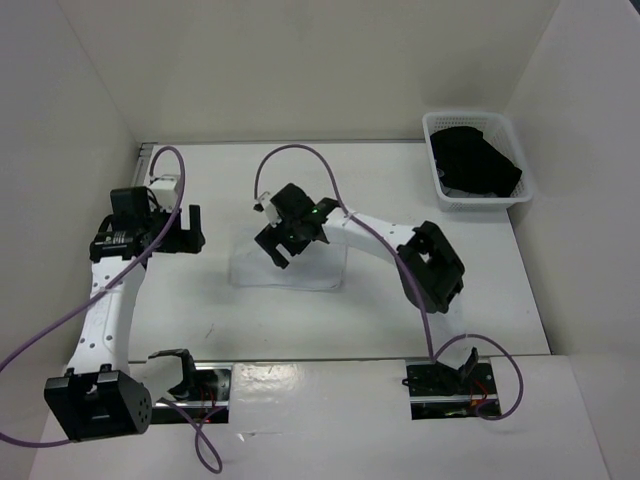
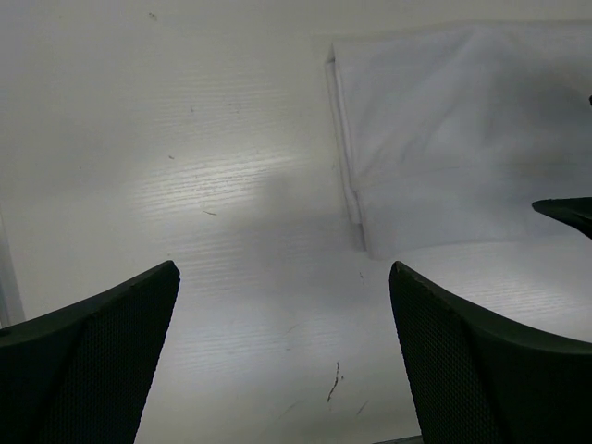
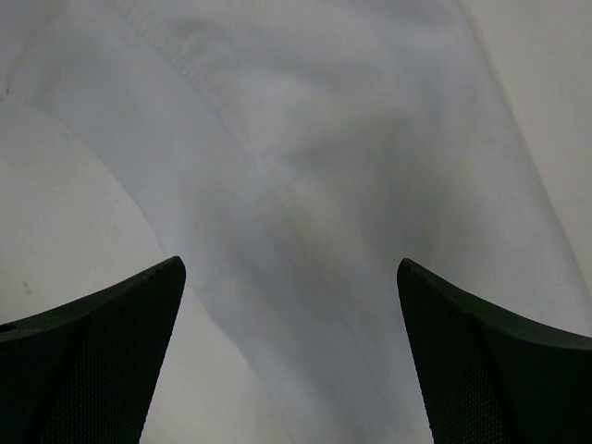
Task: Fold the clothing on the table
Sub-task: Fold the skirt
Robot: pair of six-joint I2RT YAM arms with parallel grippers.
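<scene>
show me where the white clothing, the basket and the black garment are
white clothing (image 1: 312,270): top view, flat right part of the folded fabric
basket (image 1: 485,204): top view, its near wall
black garment (image 1: 478,160): top view, middle of the heap in the basket

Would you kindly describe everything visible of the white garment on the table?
The clothing is thin, plain white fabric, folded into a flat rectangle, softly wrinkled, with a stitched hem line. It lies near the middle of the table. The edge facing the open left gripper, which stands apart, shows stacked layers. The open right gripper is poised over it; contact is unclear.
</scene>
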